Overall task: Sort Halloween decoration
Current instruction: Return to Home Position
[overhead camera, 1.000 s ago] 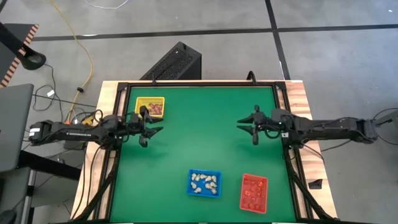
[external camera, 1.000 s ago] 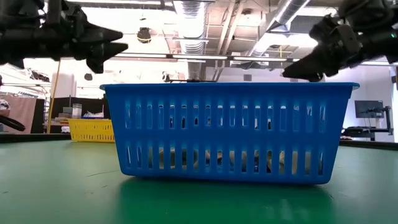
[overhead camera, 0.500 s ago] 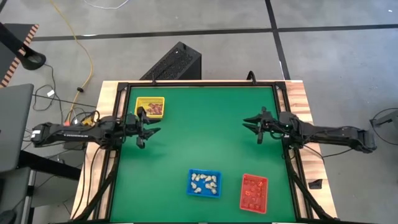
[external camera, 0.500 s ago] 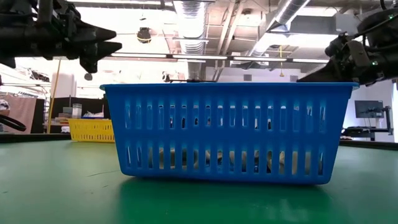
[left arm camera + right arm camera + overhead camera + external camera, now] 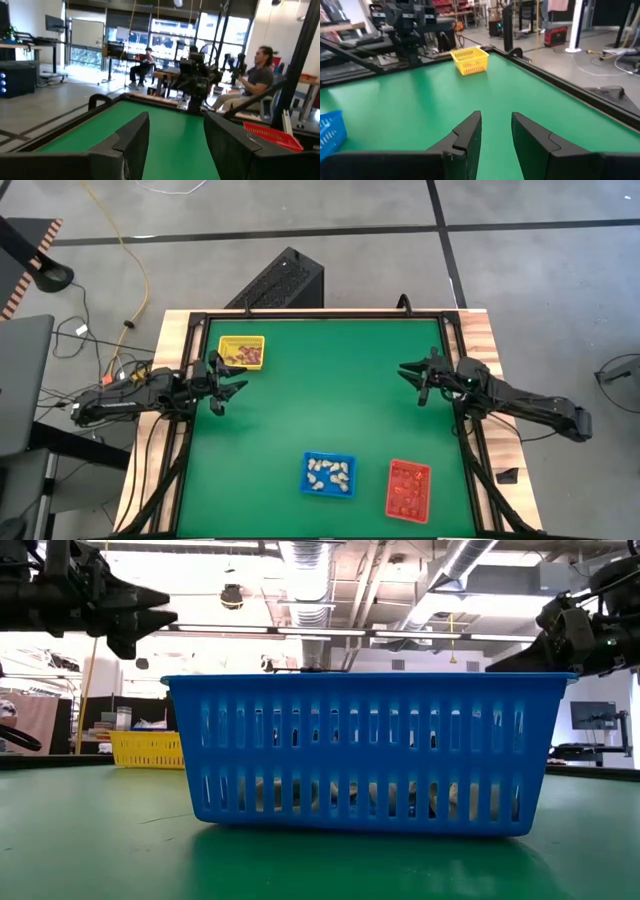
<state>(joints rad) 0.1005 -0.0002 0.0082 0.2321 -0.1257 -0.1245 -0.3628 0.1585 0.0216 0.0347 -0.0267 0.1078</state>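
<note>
The Halloween decoration lies sorted in three trays. Whitish-cream trinkets [image 5: 329,472] fill the blue tray [image 5: 308,486], orange-red ones [image 5: 407,490] the red tray [image 5: 425,470], and dark brown-purple ones [image 5: 249,356] the yellow tray [image 5: 226,344]. My left gripper [image 5: 228,385] hovers open above the table near its left edge, just on the near side of the yellow tray. My right gripper [image 5: 410,375] hovers open near the right edge. In both wrist views the fingers stand apart over bare green mat and hold nothing.
The blue and red trays sit side by side near the table's near edge. In the low view the blue tray [image 5: 370,750] fills the foreground, with the yellow tray [image 5: 148,748] far behind it. A raised black frame [image 5: 300,314] rims the mat. People sit in the room beyond.
Both arms have drawn back from the middle of the table. The left gripper moved toward the left edge, the right gripper toward the right edge. The trays and trinkets stayed where they were.
</note>
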